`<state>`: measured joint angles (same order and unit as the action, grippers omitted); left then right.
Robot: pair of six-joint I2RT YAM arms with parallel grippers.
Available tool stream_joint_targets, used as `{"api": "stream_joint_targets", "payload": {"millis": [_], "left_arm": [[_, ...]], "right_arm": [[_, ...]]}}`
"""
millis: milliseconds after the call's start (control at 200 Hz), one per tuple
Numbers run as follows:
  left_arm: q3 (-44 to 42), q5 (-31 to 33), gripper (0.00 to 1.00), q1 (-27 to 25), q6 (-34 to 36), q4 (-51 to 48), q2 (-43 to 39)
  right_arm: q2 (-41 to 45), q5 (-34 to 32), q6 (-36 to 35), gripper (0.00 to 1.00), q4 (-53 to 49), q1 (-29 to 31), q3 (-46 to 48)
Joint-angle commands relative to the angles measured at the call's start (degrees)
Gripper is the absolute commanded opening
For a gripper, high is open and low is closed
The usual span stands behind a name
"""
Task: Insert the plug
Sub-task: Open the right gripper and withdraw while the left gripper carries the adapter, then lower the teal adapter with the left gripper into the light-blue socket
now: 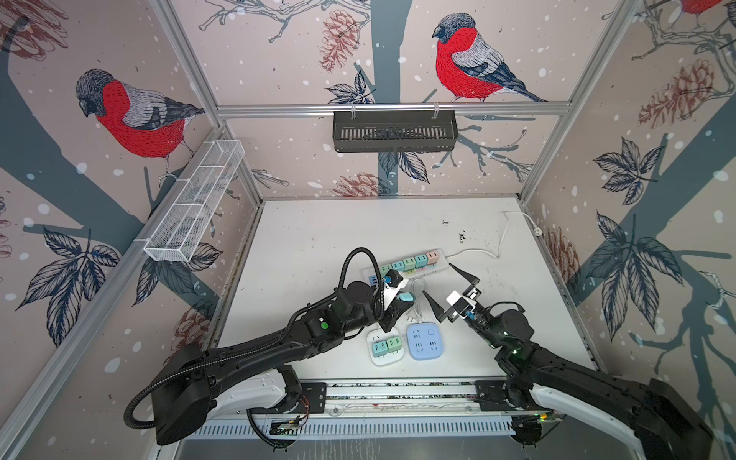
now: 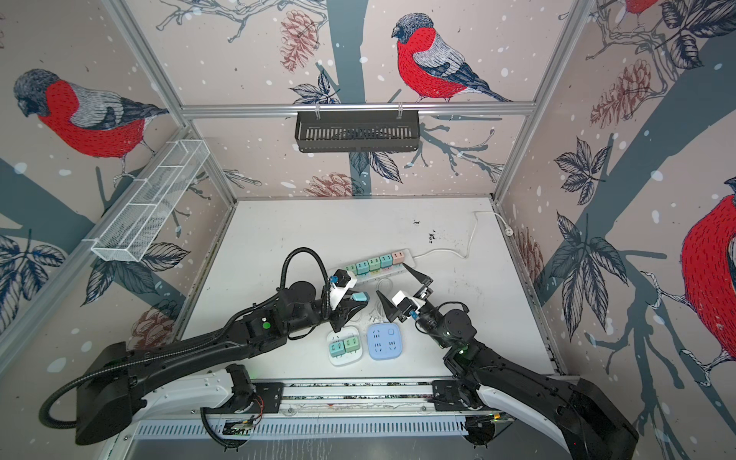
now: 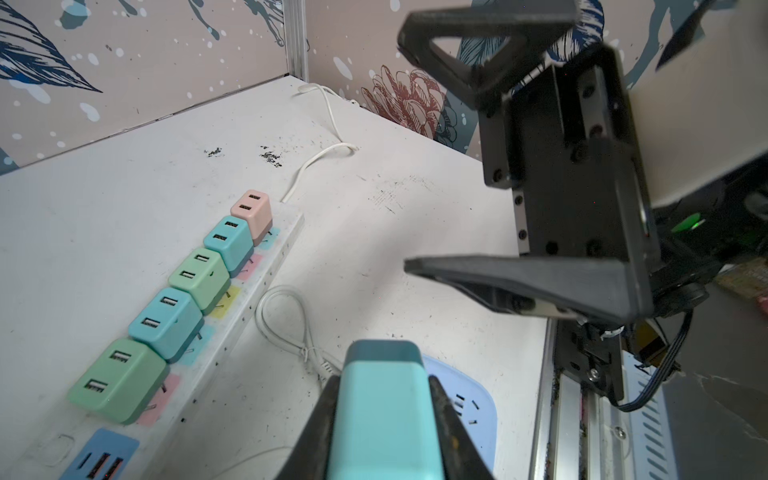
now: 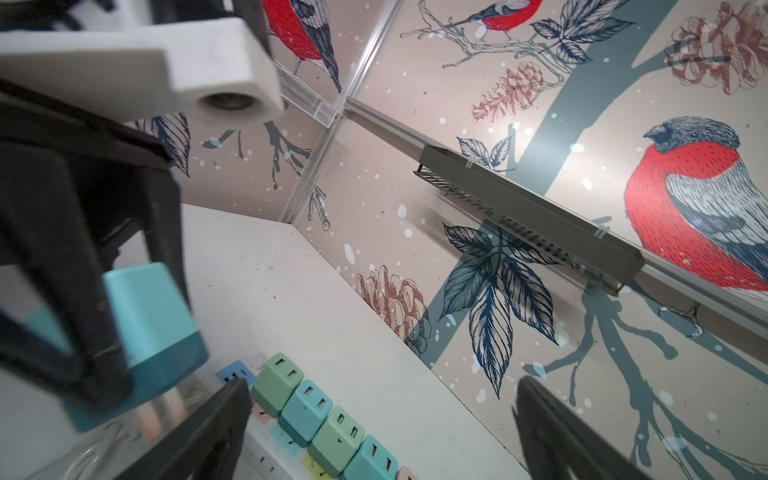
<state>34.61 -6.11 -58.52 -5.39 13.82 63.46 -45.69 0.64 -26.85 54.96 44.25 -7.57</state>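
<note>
Left end effector [image 3: 383, 381] is clamped on the pale turquoise cube-shaped charger plug [image 1: 406, 296], one black finger on each flat side. It holds the plug up off the white tabletop [image 1: 318, 239], around the middle, between the long white power strip [image 3: 249, 320] and the two square sockets by the front edge. Right end effector [image 1: 438, 278] is spread wide with nothing in it, hanging just beside the held plug, near the strip's cord end.

Step in hand, as I read it: get the plug down into a free socket. The strip already carries five coloured cubes in a row and the white square socket [image 1: 376, 337] has two. So the empty pale blue square socket [image 1: 425, 341] looks like the obvious target, though I can't be sure.

To do it well, turn the wrist so the darker teal face points straight down (that's the prong end, I think; the right wrist view is too blurred to be certain). Line the prongs up with one slot set, then push straight with no tilt. The blue socket sits loose on the tabletop, so a slanted push could shove it. The free end effector could pin it.

Position-wise, in the left wrist view the blue socket peeks out right behind the plug: near, not touching, and lower.
</note>
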Motion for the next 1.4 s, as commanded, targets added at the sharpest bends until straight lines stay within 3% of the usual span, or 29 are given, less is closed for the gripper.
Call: {"api": "stream_joint_targets", "payload": {"millis": [0, 140, 235, 430, 630, 916, 1391], "left_arm": [[1.89, 4.97, 0.00, -4.23, 6.55, -0.83, 2.19], [8.09, 10.88, 0.00, -12.93, 12.61, -7.27, 8.70], [11.85, 11.40, 0.00, -15.55, 13.98, -11.14, 13.31], [15.82, 6.86, 0.00, -16.45, 14.83, -15.21, 18.16], [21.50, 4.97, 0.00, -16.50, 13.77, -24.94, 19.65], [29.89, 7.07, 0.00, -16.54, 11.61, -35.86, 29.86], [33.37, 7.08, 0.00, -16.54, 10.62, -40.75, 35.49]], "right_arm": [[0.12, -2.88, 10.64, 1.00, -3.61, -2.46, -1.56], [0.36, -7.51, 19.29, 1.00, -1.71, -7.13, -0.71], [1.62, -11.56, 25.28, 1.00, -3.29, -11.81, -0.42], [3.38, -10.92, 35.46, 1.00, -7.73, -23.33, 0.24], [2.38, -9.98, 40.21, 1.00, -8.99, -30.05, 0.85], [0.52, -11.89, 41.19, 1.00, -5.94, -32.38, 2.83], [-4.32, -14.69, 43.37, 1.00, -3.72, -33.58, 2.38]]}}
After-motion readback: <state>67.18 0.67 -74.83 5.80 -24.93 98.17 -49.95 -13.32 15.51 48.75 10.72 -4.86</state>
